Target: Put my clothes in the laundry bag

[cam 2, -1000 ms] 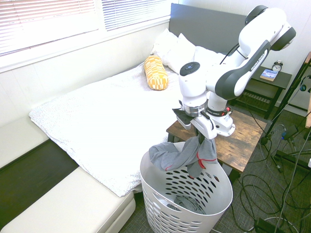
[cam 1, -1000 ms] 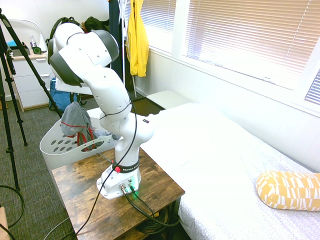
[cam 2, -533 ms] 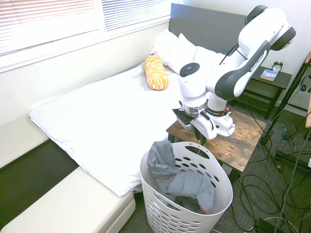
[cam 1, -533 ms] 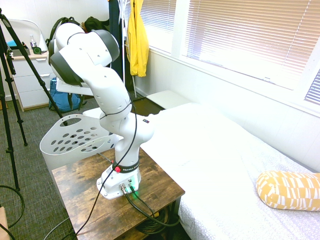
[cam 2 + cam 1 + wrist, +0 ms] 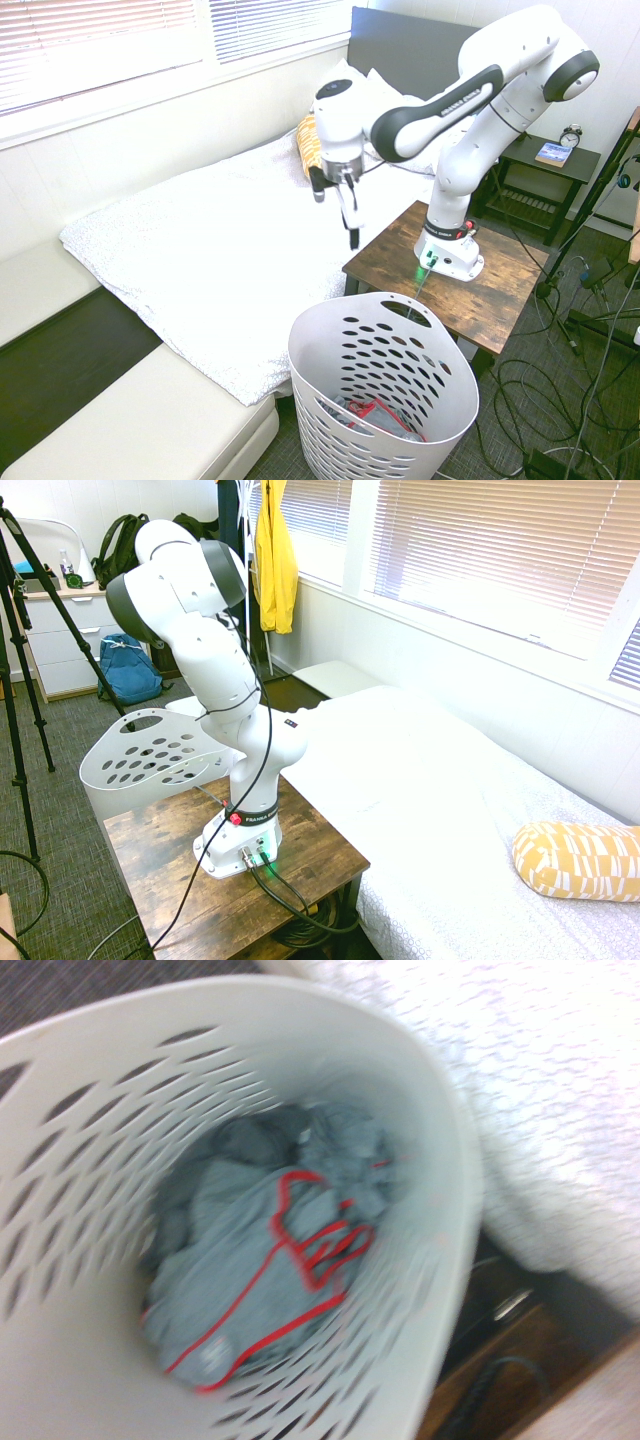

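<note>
Gripper is carrying nothing, mostly open; grey red-trimmed garment is lying inside white laundry basket. Retreat is probably needing rim clearance, no snagging.

Illumination: bright overall. Daylight enters through the blinds at the windows. The white bedspread is overexposed in both exterior views; most surface texture is washed out. Shading deepens inside the laundry basket and beneath the wooden table. Exterior views: largely sharp. Wrist view: soft and blurred; the grey garment shows smeared edges, and the bedspread appears pale and glaring.
</note>
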Controlling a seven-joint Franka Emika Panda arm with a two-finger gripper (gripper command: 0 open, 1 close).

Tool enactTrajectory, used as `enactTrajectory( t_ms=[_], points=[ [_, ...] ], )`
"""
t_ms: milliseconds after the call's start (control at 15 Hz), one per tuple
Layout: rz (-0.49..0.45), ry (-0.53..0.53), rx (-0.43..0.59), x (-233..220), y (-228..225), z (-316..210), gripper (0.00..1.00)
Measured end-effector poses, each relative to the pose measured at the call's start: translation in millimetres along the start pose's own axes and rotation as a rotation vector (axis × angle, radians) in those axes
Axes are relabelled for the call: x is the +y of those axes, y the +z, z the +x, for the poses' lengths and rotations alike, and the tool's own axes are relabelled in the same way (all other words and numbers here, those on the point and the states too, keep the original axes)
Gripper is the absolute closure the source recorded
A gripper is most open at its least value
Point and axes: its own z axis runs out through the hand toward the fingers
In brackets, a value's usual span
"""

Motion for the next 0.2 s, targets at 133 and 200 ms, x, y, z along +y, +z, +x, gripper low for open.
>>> enactTrajectory(
  t_ms=[133, 200],
  points=[
    [0.003, 0.12, 0.039, 43, -12, 79, 0.0],
    [0.006, 0.175, 0.042, 69, -16, 116, 0.0]
  ],
)
